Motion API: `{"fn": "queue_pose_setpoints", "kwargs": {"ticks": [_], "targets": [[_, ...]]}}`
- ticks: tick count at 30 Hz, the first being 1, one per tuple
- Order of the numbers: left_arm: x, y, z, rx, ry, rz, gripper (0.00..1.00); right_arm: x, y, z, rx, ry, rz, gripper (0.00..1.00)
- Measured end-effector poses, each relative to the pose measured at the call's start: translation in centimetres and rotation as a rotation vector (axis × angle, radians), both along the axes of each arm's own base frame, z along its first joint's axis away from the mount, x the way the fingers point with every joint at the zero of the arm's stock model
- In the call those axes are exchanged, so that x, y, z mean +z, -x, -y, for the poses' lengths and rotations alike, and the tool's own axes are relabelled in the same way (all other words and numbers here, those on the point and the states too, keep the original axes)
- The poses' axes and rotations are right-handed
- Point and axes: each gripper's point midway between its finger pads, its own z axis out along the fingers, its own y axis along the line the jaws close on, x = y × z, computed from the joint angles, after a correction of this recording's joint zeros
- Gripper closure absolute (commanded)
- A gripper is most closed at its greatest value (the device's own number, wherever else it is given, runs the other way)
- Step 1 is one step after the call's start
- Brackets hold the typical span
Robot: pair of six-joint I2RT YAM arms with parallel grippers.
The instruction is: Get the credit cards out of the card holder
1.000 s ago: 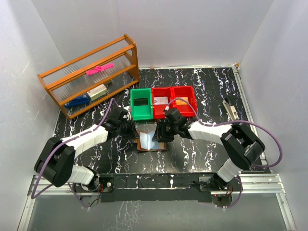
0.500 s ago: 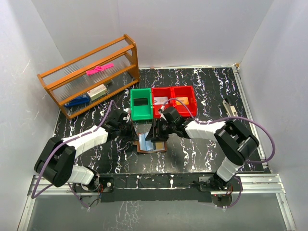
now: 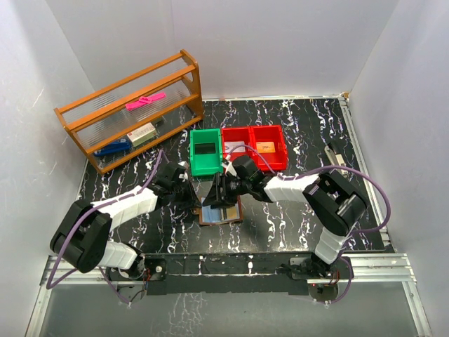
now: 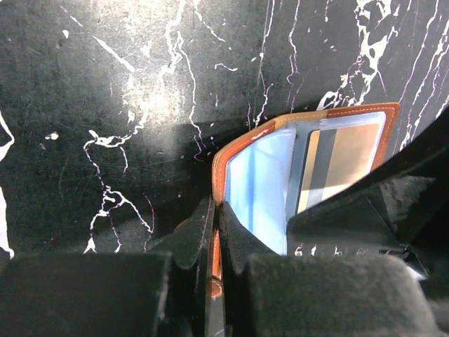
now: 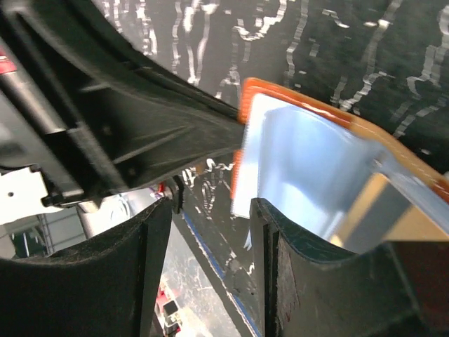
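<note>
The card holder, a brown leather wallet with a pale blue inside, lies open on the black marble table. In the left wrist view its right half shows a gold-orange credit card in a pocket. My left gripper is shut on the wallet's brown rim at its left edge. My right gripper hangs over the open wallet with its jaws apart and nothing between them; the right finger is above the blue lining. The gold card shows at that view's right edge.
A green bin and two red bins stand just behind the wallet; a pale card and an orange one lie in the red bins. A wooden rack stands at the back left. A small tool lies at right.
My right gripper has moved left over the wallet and its jaws have widened. The left gripper keeps its hold on the wallet's rim.
</note>
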Motion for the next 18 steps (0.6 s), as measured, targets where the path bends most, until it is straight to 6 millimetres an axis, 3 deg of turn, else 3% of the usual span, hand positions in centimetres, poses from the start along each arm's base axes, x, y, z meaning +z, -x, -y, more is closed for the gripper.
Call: {"fn": "queue_pose_setpoints", "kwargs": {"ticks": [5, 9, 13, 18], "targets": [[-0.3, 0.0, -0.1, 0.027, 0.0, -0.006, 1.0, 1.6, -0.1, -1.1, 0.02, -0.067, 0.021, 0.52], [-0.7, 0.1, -0.4, 0.045, -0.007, -0.013, 1.0, 1.8, -0.5, -1.3, 0.017, -0.056, 0.041, 0.53], [-0.7, 0.0, -0.5, 0.055, -0.012, -0.011, 1.0, 1.6, -1.0, -0.3, -0.012, 0.009, 0.08, 0.55], [-0.8, 0.0, -0.6, 0.059, -0.016, -0.01, 1.0, 2.7, -1.9, 1.5, -0.082, 0.09, 0.157, 0.64]]}}
